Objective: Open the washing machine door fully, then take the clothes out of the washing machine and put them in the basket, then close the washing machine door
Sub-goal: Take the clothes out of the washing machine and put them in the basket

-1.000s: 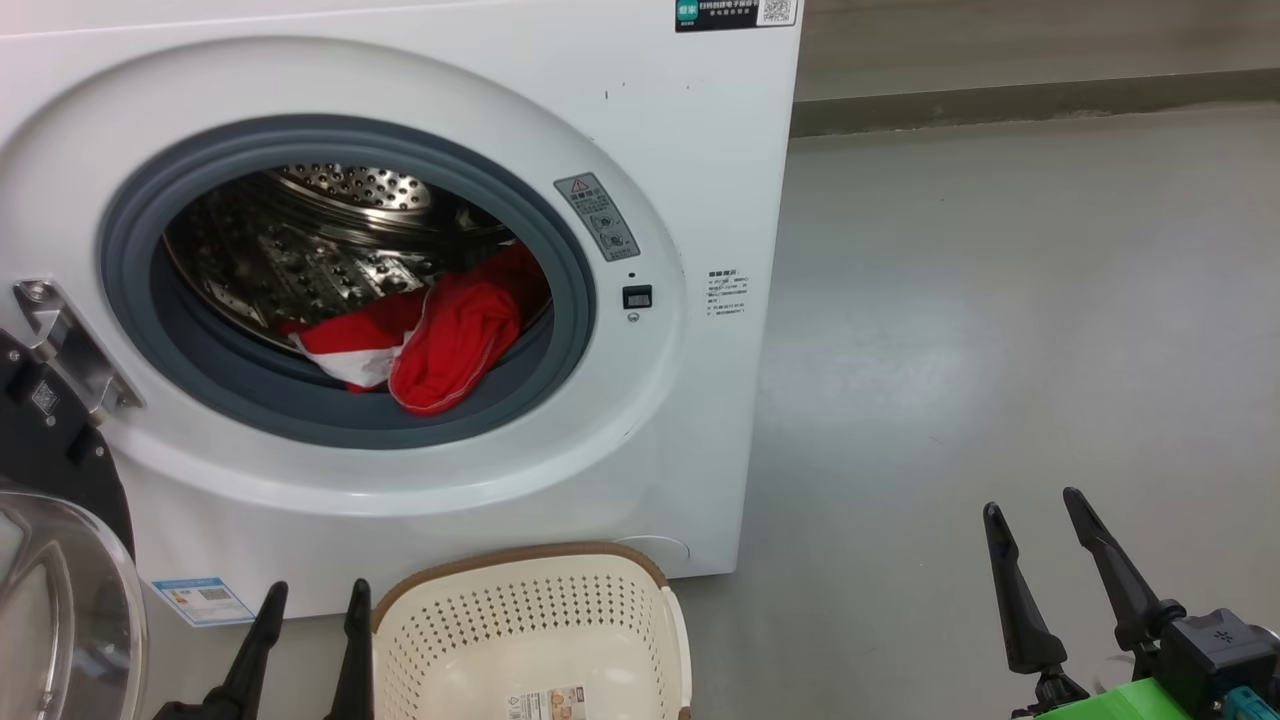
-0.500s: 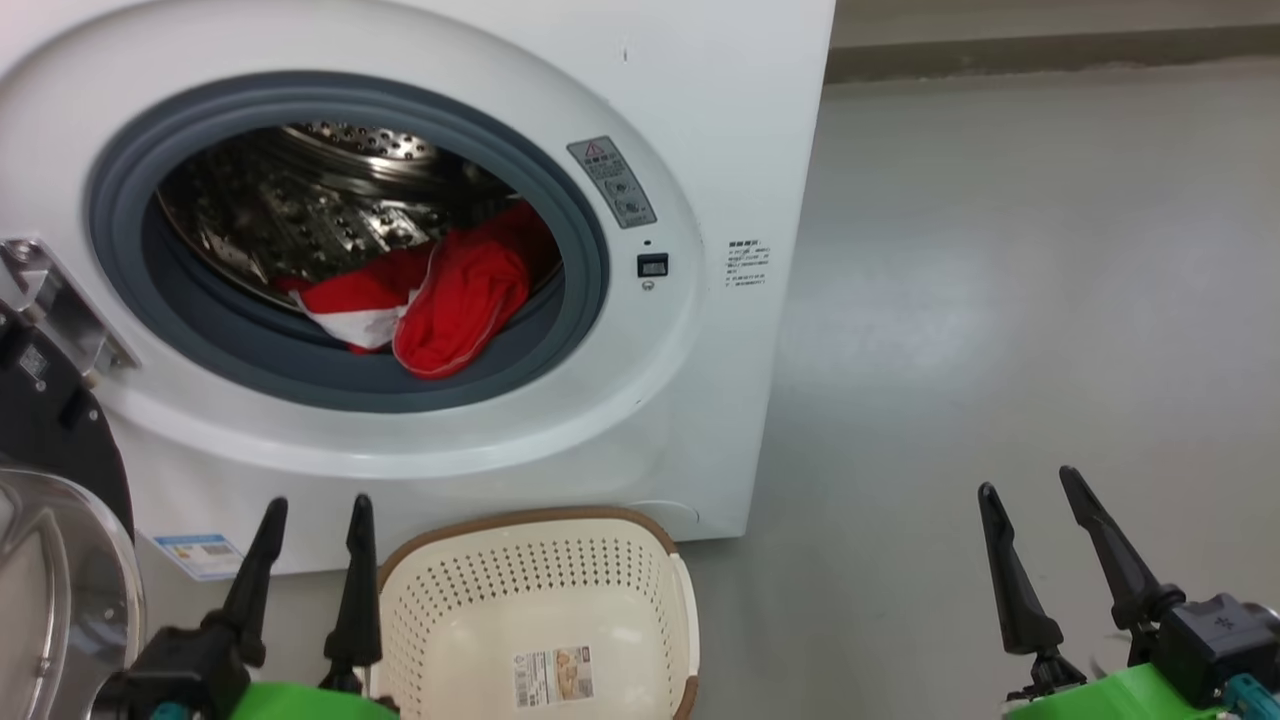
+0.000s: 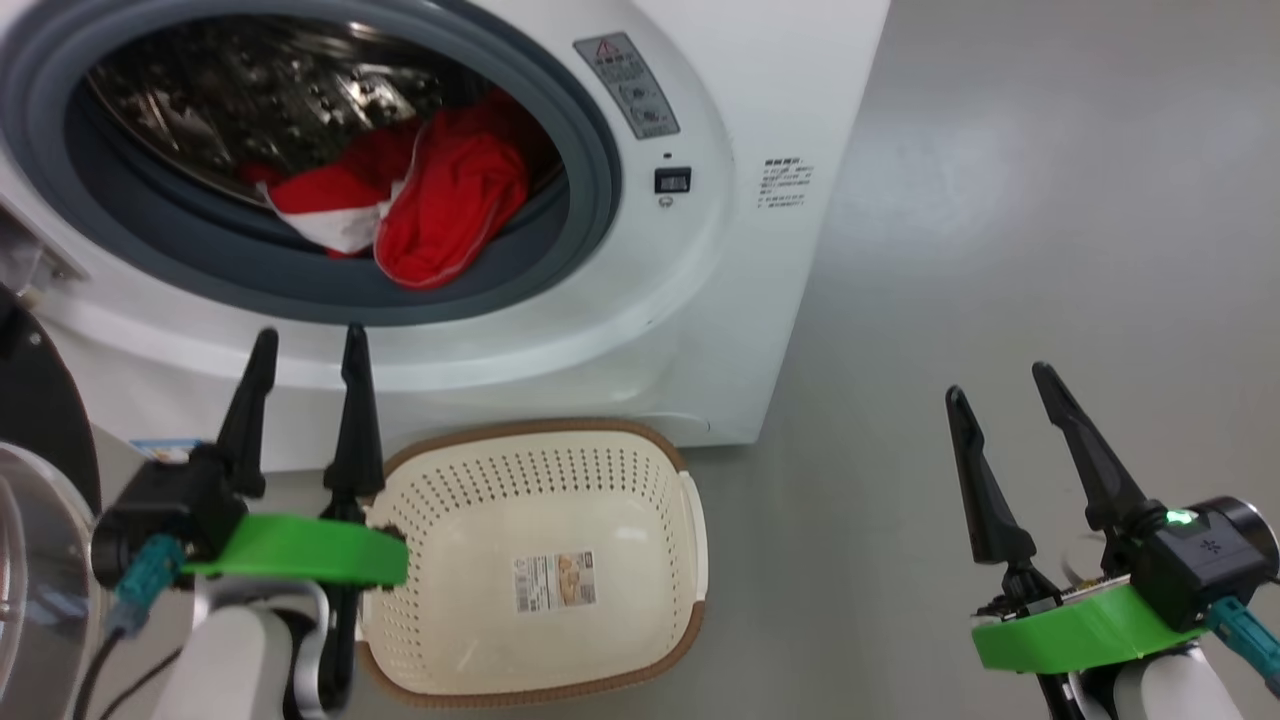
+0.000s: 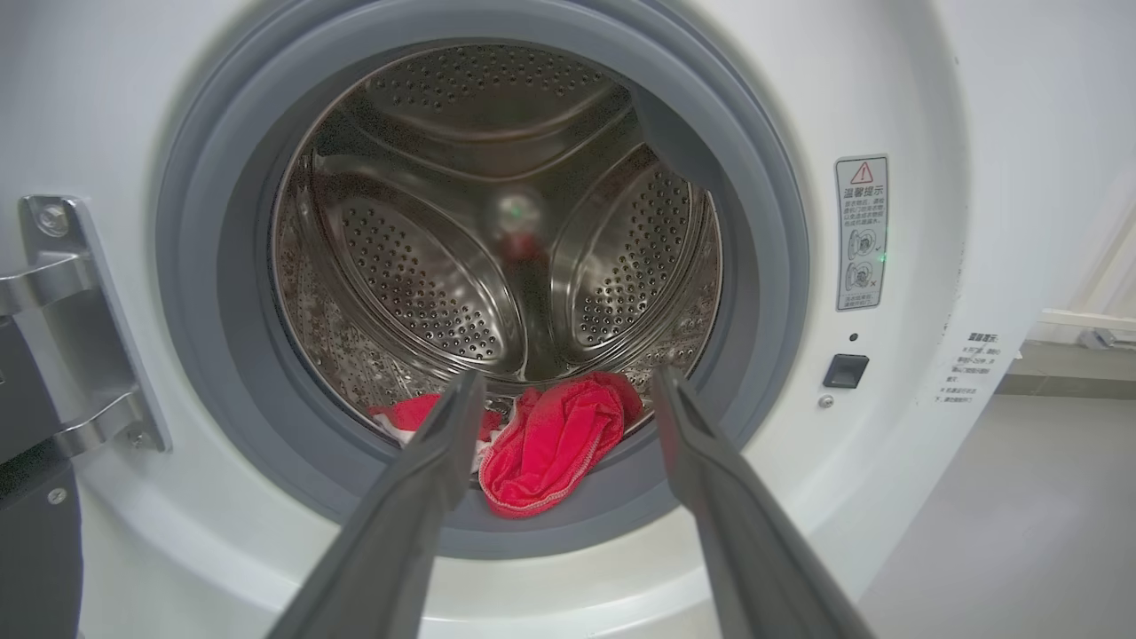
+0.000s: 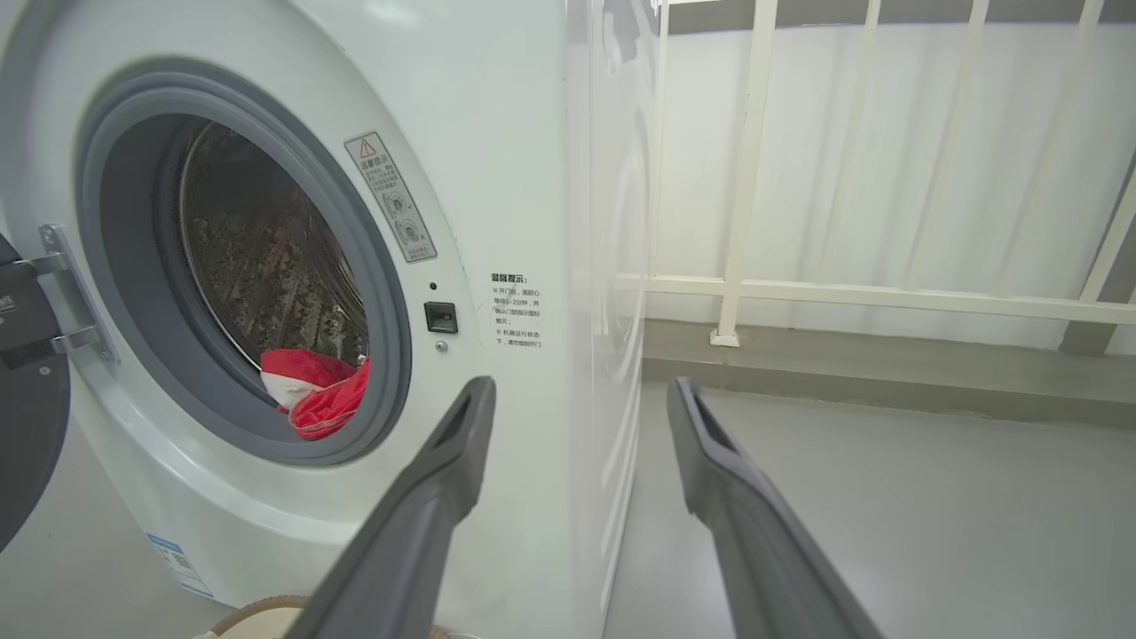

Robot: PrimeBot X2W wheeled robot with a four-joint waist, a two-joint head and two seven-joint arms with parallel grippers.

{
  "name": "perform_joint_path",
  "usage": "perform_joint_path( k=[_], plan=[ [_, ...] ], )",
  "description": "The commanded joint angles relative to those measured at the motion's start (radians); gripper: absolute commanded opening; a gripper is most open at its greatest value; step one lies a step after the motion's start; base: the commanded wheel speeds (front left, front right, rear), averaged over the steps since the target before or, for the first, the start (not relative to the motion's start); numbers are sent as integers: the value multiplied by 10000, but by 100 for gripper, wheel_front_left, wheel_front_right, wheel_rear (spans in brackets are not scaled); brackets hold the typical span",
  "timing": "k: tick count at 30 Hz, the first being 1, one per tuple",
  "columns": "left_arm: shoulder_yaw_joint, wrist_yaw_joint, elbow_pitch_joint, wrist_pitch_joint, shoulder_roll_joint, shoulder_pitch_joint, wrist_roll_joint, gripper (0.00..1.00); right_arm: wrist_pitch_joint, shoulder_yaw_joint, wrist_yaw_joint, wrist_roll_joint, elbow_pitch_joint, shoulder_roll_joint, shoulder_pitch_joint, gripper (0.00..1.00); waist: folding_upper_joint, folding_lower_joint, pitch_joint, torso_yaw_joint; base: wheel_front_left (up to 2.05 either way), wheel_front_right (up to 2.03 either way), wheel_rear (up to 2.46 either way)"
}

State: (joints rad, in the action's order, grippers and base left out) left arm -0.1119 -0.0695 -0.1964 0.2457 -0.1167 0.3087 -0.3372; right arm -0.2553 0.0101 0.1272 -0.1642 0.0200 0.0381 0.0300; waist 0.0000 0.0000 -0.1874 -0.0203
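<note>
From the head, the washing machine (image 3: 740, 300) is viewed steeply downward; its drum (image 4: 497, 248) is faced squarely and near from the left wrist, obliquely from the right; the clothes (image 3: 440, 210) are shared.

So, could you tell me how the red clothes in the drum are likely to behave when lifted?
Probably floppy: the red clothes lie crumpled, one fold drooping over the grey rubber ring. Likely light, since the fabric looks thin. They may trail and drag on that ring when pulled.

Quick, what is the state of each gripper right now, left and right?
Left gripper: open, holding nothing.
Right gripper: open, holding nothing.
</note>
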Motion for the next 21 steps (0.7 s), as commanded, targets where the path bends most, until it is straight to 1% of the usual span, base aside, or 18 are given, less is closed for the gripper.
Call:
perform_joint_path(
  k=[1,5,6,13,18,21],
  plan=[
    [300,95,-69,114,-159,754,-21,100,-65,264,35,123,312,122,495,100,0,0,-831,-47,0,0,0],
    [319,211,-670,132,-138,1656,-43,100,-65,360,35,158,335,122,825,100,0,0,-1383,64,0,0,0],
    [291,223,-819,137,-206,1875,64,100,-65,379,35,165,340,122,897,100,0,0,-1507,109,0,0,0],
    [482,162,-1642,156,-477,3247,492,100,-65,506,35,6,420,122,1332,100,0,0,-2326,431,0,0,0],
    [580,197,-2294,158,-496,4315,634,100,-65,549,35,42,498,122,1576,100,0,0,-2883,479,0,0,0],
    [591,209,-2964,159,-560,5027,714,100,-65,564,35,79,518,122,1732,100,0,0,-3187,481,0,0,0]
  ],
)
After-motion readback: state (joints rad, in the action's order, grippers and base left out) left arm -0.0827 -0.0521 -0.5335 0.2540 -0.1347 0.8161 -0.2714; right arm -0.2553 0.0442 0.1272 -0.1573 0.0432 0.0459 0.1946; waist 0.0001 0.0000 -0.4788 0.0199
